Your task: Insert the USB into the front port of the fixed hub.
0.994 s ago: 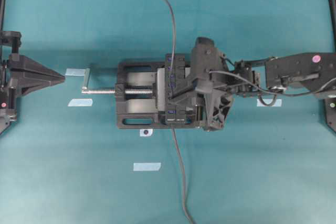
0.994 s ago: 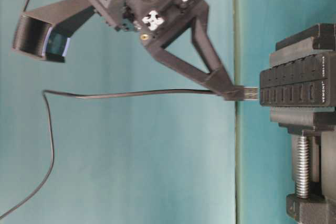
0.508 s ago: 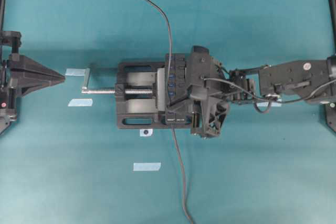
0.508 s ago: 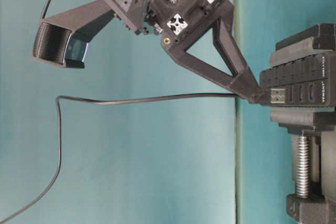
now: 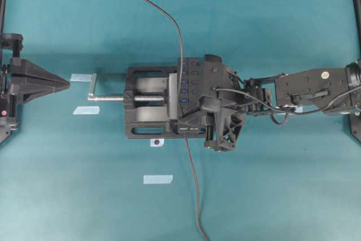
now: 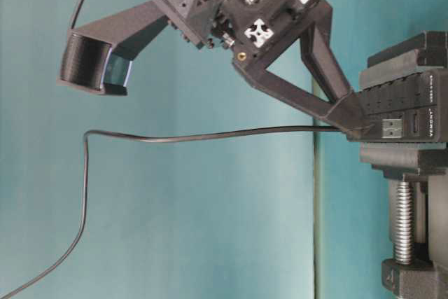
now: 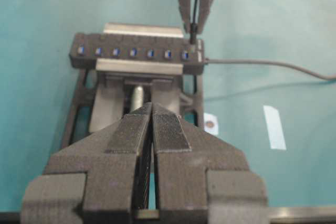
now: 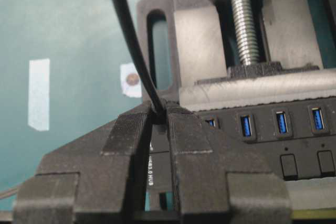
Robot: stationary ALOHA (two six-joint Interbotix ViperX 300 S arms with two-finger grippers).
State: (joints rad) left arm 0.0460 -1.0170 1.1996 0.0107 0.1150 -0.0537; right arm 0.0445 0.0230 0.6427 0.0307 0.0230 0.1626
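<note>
The fixed hub is a long black bar with several blue ports, clamped in a vise. My right gripper is shut on the USB, whose black plug sits between the fingertips. The plug's silver tip overlaps the hub's front end beside the white label. I cannot tell whether it sits in a port. The USB's thin cable runs up and off the far edge. My left gripper is shut and empty at the far left, well away from the hub.
The black vise has a silver screw and a crank handle that sticks out to the left. The hub's own cable runs off the near edge. Pale tape marks lie on the teal table.
My right gripper has come down with the USB. The silver tip, first short of the hub, now overlaps its front end. The trailing cable has shifted. The left arm has not moved.
</note>
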